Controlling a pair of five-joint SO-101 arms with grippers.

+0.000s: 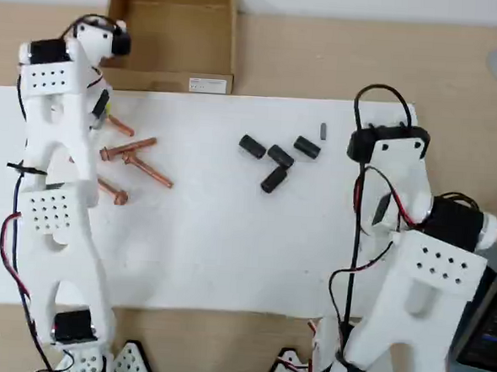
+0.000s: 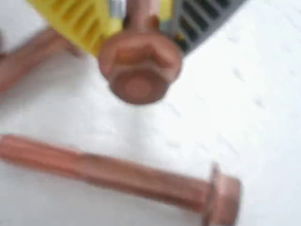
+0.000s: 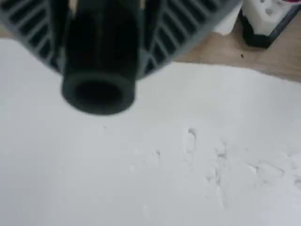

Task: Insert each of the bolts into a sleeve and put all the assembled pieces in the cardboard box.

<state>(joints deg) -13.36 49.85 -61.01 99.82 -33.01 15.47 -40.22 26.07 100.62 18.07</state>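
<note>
In the left arm's fingers [image 2: 75,23], closed on its shank from both sides, is one copper bolt [image 2: 140,70], its head turned toward the wrist camera. I cannot tell whether it is lifted clear of the white mat [image 1: 211,243]. The right arm's fingers [image 3: 178,33] grip one black sleeve [image 3: 99,61] the same way, open bore facing out, low over the mat. The two arms are well apart, so this first pair looks picked up but not yet joined.

The loose bolts [image 1: 129,149] lie scattered beside the left arm, two of them touching. The loose sleeves [image 1: 277,158], four by my count, sit clustered near the mat's middle. None of the bolts on the mat sits in a sleeve.

Beyond the mat's far edge, on the wooden surface [image 1: 341,57], the cardboard box [image 1: 172,29] stands open with nothing in it. By my judgement the task is near its start. Every insertion is yet to be done, and no assembled piece has gone into the box.
</note>
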